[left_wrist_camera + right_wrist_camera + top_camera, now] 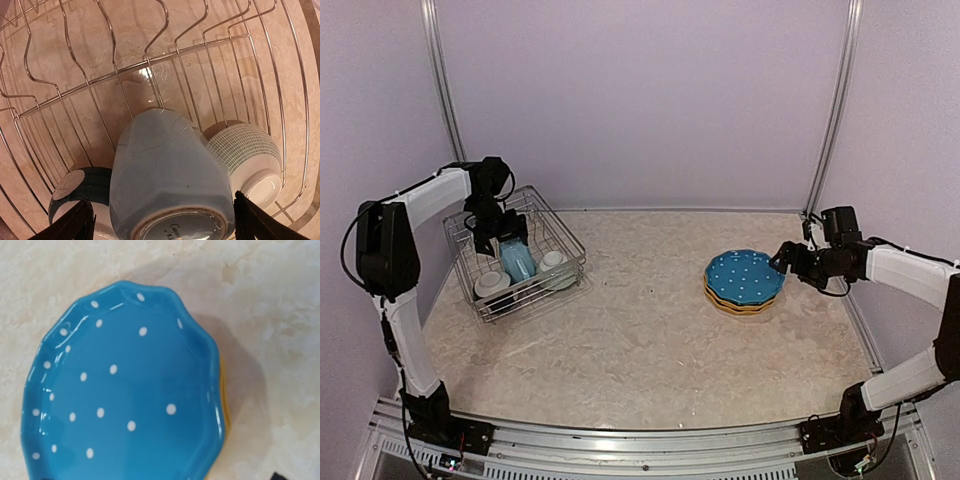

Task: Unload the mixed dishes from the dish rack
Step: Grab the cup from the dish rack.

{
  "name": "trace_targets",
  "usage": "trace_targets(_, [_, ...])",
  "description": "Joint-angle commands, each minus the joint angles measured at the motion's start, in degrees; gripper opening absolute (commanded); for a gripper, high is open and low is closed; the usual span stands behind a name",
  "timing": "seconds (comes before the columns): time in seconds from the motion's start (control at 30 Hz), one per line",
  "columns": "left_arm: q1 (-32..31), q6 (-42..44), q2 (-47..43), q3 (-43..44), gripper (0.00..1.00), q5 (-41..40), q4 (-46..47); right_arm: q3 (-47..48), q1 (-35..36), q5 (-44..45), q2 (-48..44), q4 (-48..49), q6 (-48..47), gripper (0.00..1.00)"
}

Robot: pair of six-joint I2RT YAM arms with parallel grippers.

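Left hand (161, 212) sits spread astride light blue mug (170, 170), base-up in dish rack (115, 70) between small bowls (250, 155); glazed ceramic likely slick, breakable, fairly light, so pinch across body.

One dish rack (558, 222) holds three pieces: one light blue mug (517, 262) and two small white bowls (492, 284). On the desk (640, 340) sits one stack of plates: one blue dotted plate (745, 276) on top, orange-yellow plates (740, 307) beneath (two rims seem to show, hard to separate).
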Motion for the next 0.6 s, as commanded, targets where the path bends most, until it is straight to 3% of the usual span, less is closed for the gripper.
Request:
trace_targets(0.0, [0.58,0.50,2.77,1.88,0.91,0.72,-0.50,1.60,1.34,0.91,-1.52,-1.58,-0.47,0.92])
trace_targets(0.13, [0.58,0.68,4.27,2.38,0.86,0.76,-0.94,2.14,2.09,2.35,-1.72,-2.36,-0.82,0.99])
trace_targets(0.27, [0.58,0.88,3.96,2.31,0.77,1.00,-0.85,2.62,2.68,3.49,-2.02,-3.29,-1.09,1.00])
trace_targets(0.57, [0.45,0.90,0.38,1.51,0.45,2.33,-0.12,3.85,3.53,4.47,-2.65,-4.37,-0.79,1.00])
